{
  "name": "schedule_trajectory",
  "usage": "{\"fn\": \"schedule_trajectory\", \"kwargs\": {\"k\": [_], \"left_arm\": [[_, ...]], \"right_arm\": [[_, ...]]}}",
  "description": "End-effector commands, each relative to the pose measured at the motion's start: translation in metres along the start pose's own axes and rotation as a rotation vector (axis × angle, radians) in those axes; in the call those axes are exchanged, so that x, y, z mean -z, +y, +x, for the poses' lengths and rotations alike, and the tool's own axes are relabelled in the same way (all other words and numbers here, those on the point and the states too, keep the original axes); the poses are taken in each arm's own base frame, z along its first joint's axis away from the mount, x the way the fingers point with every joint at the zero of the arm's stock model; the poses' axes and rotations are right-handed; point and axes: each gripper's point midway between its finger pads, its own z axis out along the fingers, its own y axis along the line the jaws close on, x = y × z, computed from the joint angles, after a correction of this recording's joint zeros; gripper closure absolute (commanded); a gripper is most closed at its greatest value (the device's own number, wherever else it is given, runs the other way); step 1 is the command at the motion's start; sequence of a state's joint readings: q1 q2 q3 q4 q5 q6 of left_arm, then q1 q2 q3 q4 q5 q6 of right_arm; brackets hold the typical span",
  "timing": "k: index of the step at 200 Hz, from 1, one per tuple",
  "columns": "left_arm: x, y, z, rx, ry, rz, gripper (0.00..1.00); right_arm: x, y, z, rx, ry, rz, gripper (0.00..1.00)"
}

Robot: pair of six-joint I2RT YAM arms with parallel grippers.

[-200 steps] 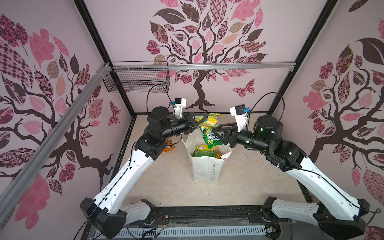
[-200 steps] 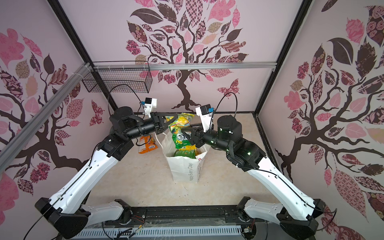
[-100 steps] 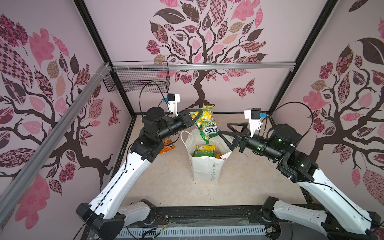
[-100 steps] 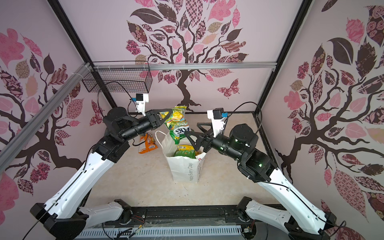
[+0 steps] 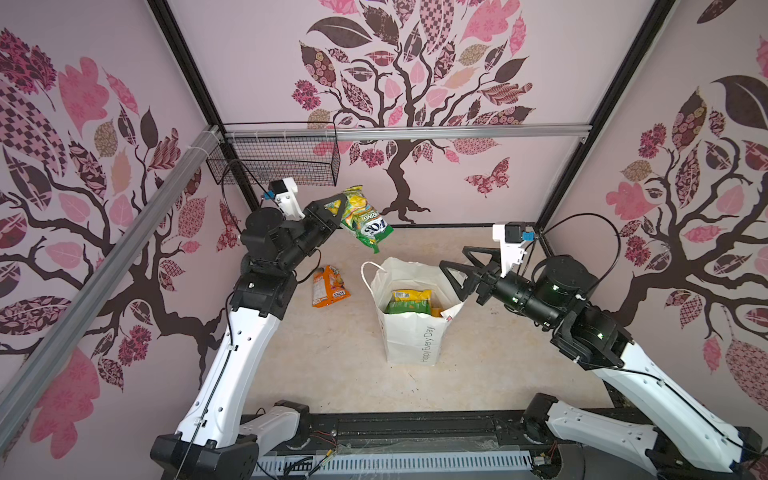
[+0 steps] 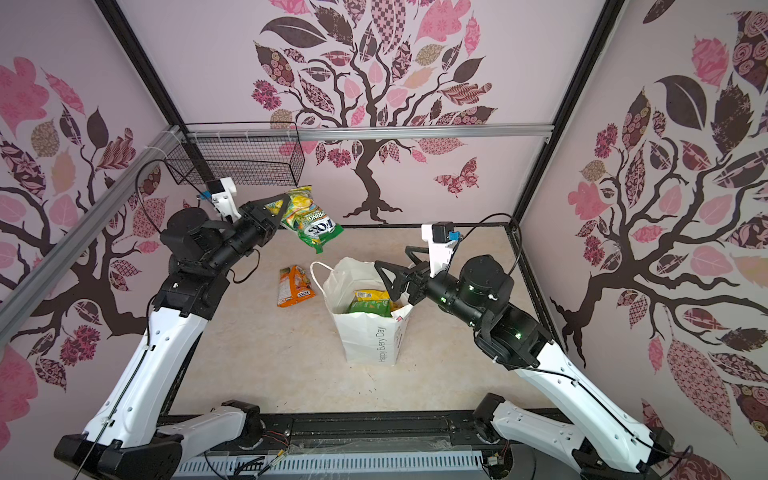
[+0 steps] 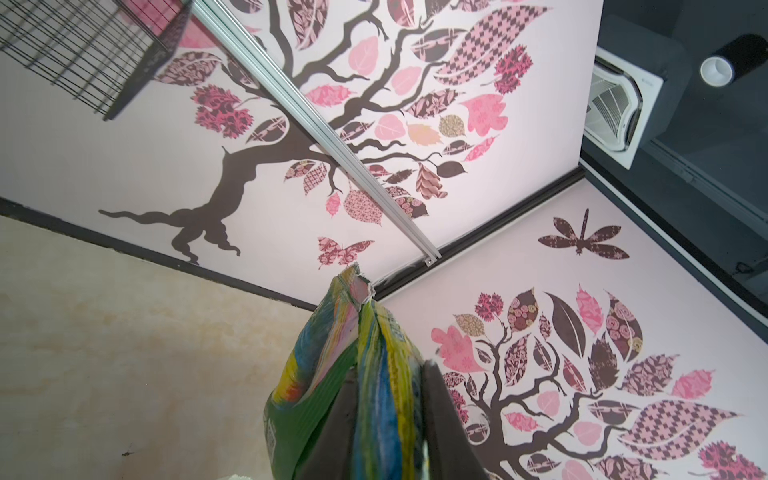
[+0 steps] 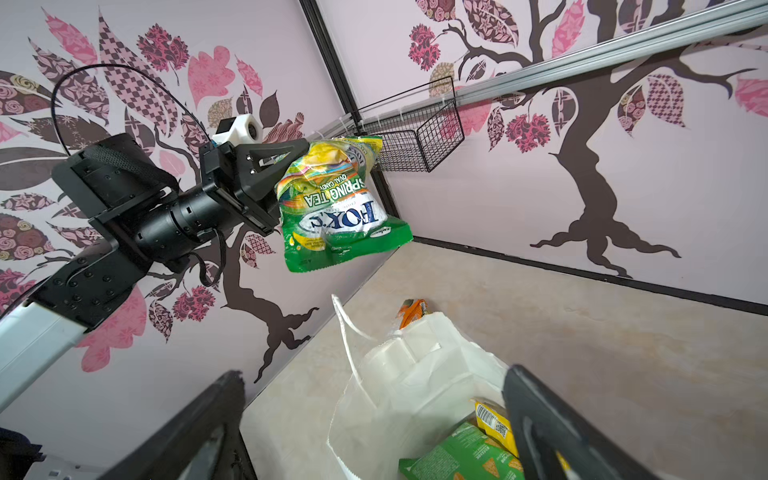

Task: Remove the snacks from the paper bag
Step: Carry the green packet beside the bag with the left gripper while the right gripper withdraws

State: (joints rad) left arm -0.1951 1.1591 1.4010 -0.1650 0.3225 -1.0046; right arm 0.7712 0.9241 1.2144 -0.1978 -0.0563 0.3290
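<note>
FOX'S packet (image 5: 365,220) hangs pinched in left claw (image 5: 341,210), clear of paper bag (image 5: 411,336); right claw (image 5: 453,255) gapes empty.

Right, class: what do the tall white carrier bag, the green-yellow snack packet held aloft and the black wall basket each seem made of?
Tall white carrier bag: likely matt paper; it stands upright with sharp creases.
Green-yellow snack packet: thin glossy plastic film, crinkled and shiny.
Black wall basket: wire mesh, probably coated metal; see-through grid.

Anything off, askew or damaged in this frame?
Nothing is spilled or torn. The paper bag stands upright, but its rim is crumpled at the corner nearest the open right gripper. The FOX'S packet dangles lettering-inverted from the left gripper.
</note>
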Motion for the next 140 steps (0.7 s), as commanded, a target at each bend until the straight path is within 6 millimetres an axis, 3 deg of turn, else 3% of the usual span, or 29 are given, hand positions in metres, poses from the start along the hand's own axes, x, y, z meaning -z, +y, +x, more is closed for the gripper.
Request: {"fn": "schedule_trajectory", "kwargs": {"k": [1, 34, 59, 140], "left_arm": [[0.003, 0.009, -0.013, 0.054, -0.047, 0.009, 1.0], [0.005, 0.057, -0.027, 0.092, -0.118, -0.097, 1.0], [0.003, 0.096, -0.027, 0.106, -0.145, -0.188, 1.0], [-0.026, 0.207, 0.014, 0.16, -0.077, -0.37, 1.0]], "right_arm": [[0.002, 0.0, -0.003, 0.022, -0.012, 0.007, 0.0], [0.001, -0.002, -0.001, 0.03, -0.005, 0.013, 0.0], [-0.001, -0.004, 0.004, 0.039, 0.01, 0.02, 0.0], [-0.001, -0.012, 0.016, 0.049, 0.046, 0.051, 0.0]]}}
